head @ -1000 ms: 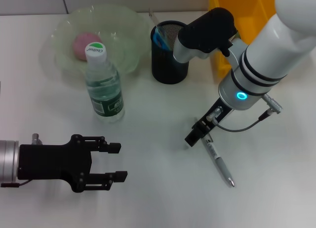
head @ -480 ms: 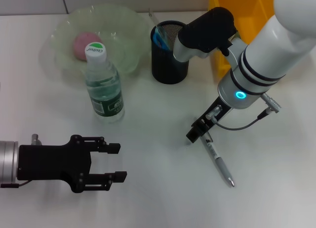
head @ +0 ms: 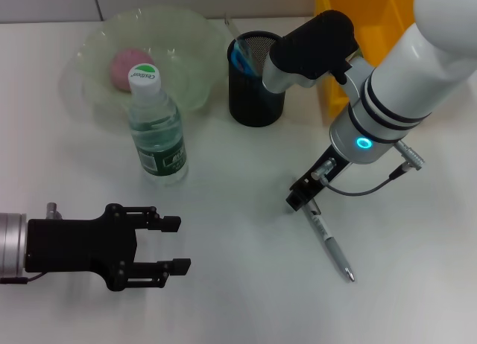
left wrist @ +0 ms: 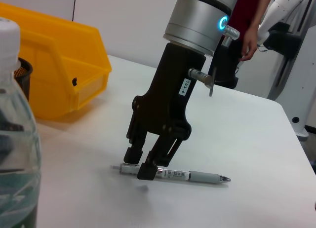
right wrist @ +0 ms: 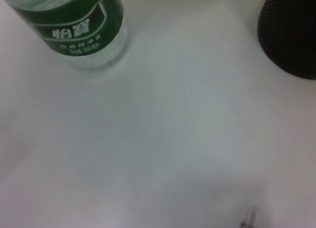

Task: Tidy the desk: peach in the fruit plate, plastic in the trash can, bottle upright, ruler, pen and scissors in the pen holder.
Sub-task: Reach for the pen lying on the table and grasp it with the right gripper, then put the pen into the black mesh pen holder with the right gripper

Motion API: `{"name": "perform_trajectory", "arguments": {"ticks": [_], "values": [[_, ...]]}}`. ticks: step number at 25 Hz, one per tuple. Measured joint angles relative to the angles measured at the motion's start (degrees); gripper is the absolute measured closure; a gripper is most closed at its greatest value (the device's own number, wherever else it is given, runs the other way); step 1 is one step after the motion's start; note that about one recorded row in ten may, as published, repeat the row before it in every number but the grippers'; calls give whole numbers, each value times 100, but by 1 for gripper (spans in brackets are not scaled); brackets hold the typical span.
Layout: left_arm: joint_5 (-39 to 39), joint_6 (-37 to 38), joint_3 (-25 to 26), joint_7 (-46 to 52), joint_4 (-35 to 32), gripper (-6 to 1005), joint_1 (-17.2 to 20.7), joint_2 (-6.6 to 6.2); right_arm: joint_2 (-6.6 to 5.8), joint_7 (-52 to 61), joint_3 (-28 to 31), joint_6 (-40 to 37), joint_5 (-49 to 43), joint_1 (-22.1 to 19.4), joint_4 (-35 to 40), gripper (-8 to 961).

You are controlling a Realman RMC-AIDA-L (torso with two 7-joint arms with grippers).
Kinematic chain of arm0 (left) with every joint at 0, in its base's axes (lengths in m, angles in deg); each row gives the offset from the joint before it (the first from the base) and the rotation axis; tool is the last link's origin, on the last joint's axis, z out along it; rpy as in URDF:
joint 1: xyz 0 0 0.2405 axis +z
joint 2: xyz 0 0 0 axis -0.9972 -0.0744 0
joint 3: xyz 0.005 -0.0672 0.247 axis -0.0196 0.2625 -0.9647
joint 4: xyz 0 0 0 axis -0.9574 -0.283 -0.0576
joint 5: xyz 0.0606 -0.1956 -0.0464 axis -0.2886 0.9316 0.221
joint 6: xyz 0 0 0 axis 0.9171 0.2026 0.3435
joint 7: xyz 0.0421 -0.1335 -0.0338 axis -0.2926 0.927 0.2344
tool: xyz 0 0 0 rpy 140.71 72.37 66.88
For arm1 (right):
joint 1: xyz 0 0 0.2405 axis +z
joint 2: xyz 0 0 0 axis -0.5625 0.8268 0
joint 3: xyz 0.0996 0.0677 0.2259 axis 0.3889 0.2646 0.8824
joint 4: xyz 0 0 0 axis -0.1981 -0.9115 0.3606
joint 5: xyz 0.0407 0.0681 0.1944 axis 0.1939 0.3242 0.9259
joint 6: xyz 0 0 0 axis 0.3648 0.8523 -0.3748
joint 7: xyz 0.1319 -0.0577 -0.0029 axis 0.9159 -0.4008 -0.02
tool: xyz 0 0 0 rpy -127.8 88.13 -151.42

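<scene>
Counter (head: 223, 299) space at the left holds the left tool (head: 176, 244), fingers apart, gripping nothing. Bottle (head: 154, 124) stands upright beside the fruit plate (head: 89, 83) with the peach (head: 123, 67). Pen holder (head: 253, 91) sits centre. Right tool (left wrist: 138, 163) straddles the pen (left wrist: 190, 175) lying flat, its 2 fingers apart at the pen's end.

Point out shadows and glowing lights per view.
Head view: cyan ring glows on the right arm; bottle casts a soft shadow. Left wrist view: faint shadow spot under the right end effector, by the pen. Right wrist view: broad table shadow.
</scene>
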Motion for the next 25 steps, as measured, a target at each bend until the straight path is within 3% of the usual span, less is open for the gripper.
{"name": "perform_trajectory", "arguments": {"ticks": [14,23,25], "values": [[0,-10,-1,0,0,319,8,6,0,-7,-42,-1,-36,0,-45,544],[0,-7,0,-13,0,318,22,9,-7,-18,-215,-8,-36,-34,125,785],[4,-1,-1,-15,0,318,44,3,-27,-23,-201,-55,-48,-140,372,779]]}}
